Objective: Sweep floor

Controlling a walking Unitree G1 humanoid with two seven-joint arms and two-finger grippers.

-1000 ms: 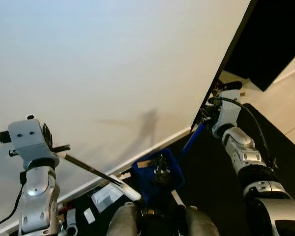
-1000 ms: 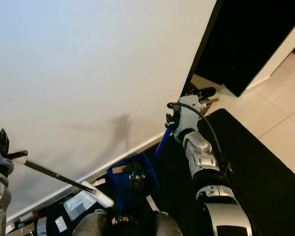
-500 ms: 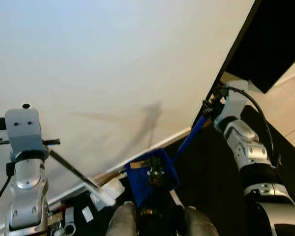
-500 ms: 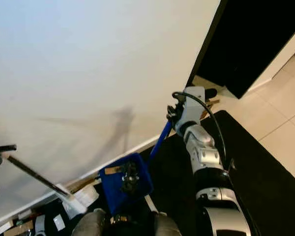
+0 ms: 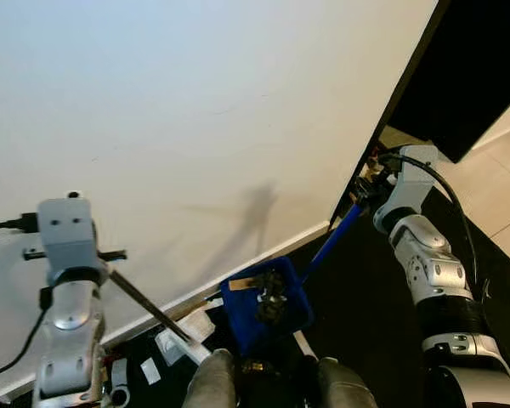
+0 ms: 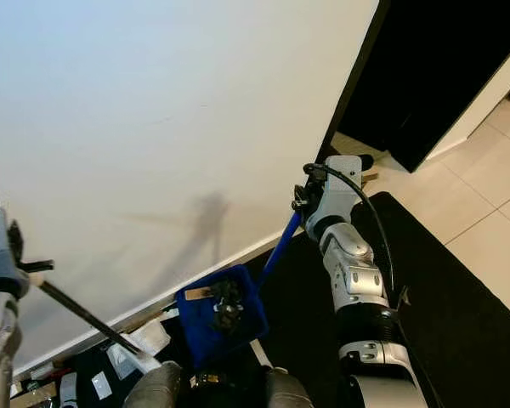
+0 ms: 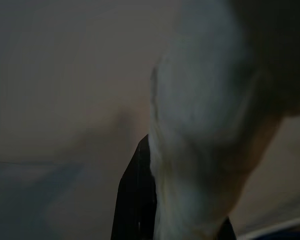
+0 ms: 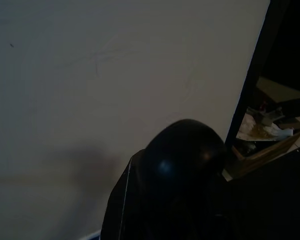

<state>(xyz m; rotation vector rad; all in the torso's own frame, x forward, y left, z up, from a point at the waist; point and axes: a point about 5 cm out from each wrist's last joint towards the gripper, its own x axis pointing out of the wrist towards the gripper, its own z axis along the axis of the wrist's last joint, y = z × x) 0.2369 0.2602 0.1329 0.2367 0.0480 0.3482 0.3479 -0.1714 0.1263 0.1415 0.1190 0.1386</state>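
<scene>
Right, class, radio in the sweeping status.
Right pincer holds blue dustpan by its handle. Left pincer holds broom. Litter already in pan.

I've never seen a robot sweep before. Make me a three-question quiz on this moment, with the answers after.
1. True or false: the blue dustpan already holds debris.
2. Which gripper has the dustpan's long blue handle?
A. left
B. right
3. Fill in: the broom slants down from the left gripper toward scraps of ____ on the dark floor by the wall.

Key: 1 true; 2 B, the right gripper, jaws shut on it; 3 paper.
</scene>
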